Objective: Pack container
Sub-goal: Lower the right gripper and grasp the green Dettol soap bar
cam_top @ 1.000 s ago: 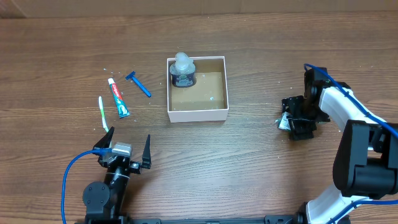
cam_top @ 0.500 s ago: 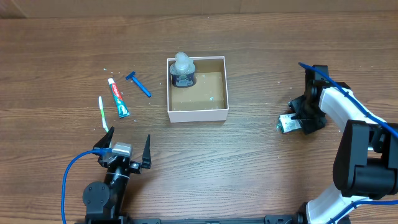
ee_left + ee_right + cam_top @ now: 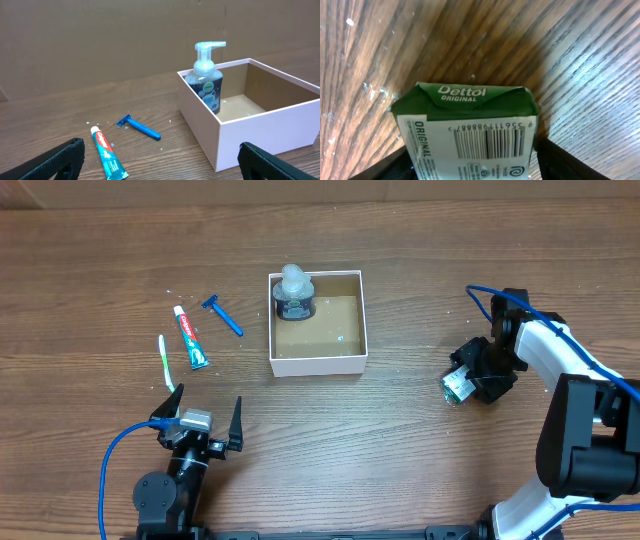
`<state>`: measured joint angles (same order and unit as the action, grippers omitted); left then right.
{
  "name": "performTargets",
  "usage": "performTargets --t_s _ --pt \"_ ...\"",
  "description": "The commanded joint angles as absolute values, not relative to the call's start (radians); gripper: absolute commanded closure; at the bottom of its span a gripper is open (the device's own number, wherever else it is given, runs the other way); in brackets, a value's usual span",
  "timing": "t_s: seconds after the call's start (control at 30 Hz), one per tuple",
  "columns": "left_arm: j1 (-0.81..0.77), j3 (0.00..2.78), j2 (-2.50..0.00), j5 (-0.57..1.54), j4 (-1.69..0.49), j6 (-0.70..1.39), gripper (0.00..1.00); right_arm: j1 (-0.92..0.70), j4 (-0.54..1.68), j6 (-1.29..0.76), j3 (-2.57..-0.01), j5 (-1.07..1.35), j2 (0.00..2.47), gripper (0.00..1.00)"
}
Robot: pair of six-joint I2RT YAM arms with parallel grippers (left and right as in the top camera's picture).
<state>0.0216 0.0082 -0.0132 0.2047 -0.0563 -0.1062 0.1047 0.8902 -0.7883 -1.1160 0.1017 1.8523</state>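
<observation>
The container (image 3: 363,310) is a square white-walled box with a brown floor, mid-table; it also shows in the left wrist view (image 3: 280,125). A soap pump bottle (image 3: 294,295) stands in its back left corner (image 3: 206,82). My right gripper (image 3: 466,385) is part open around a green Dettol soap pack (image 3: 456,386), resting on the table right of the box; the pack fills the right wrist view (image 3: 470,130). My left gripper (image 3: 200,423) is open and empty near the front edge, left of the box.
A toothpaste tube (image 3: 191,338), a blue razor (image 3: 224,315) and a green-white toothbrush (image 3: 166,362) lie left of the box. The tube (image 3: 107,160) and razor (image 3: 140,127) show in the left wrist view.
My right gripper has closed partway around the soap pack and turned. The left arm has not moved.
</observation>
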Motion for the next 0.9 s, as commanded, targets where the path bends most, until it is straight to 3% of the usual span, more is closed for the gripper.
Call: performTargets --t_s 0.0,0.1,0.27,0.4,0.53,0.57,0.67,0.87 --pt "0.028 0.005 -0.004 0.202 -0.056 -0.097 0.00 0.099 0.858 -0.744 -1.111 0.105 1.846 0.26" --pt "0.028 0.005 -0.004 0.202 -0.056 -0.097 0.00 0.096 0.798 -0.681 -1.111 0.060 1.846 0.28" --pt "0.028 0.005 -0.004 0.202 -0.056 -0.097 0.00 0.096 0.752 -0.605 -1.111 0.023 1.846 0.42" --pt "0.028 0.005 -0.004 0.202 -0.056 -0.097 0.00 0.096 0.752 -0.548 -1.111 0.024 1.846 0.44" --pt "0.028 0.005 -0.004 0.202 -0.056 -0.097 0.00 0.096 0.760 -0.412 -1.111 0.028 1.846 0.36" --pt "0.028 0.005 -0.004 0.202 -0.056 -0.097 0.00 0.096 0.760 -0.363 -1.111 0.027 1.846 0.29" --pt "0.028 0.005 -0.004 0.202 -0.056 -0.097 0.00 0.096 0.757 -0.240 -1.113 0.028 1.846 0.18" --pt "0.028 0.005 -0.004 0.202 -0.056 -0.097 0.00 0.096 0.801 -0.213 -1.113 0.046 1.846 0.20"
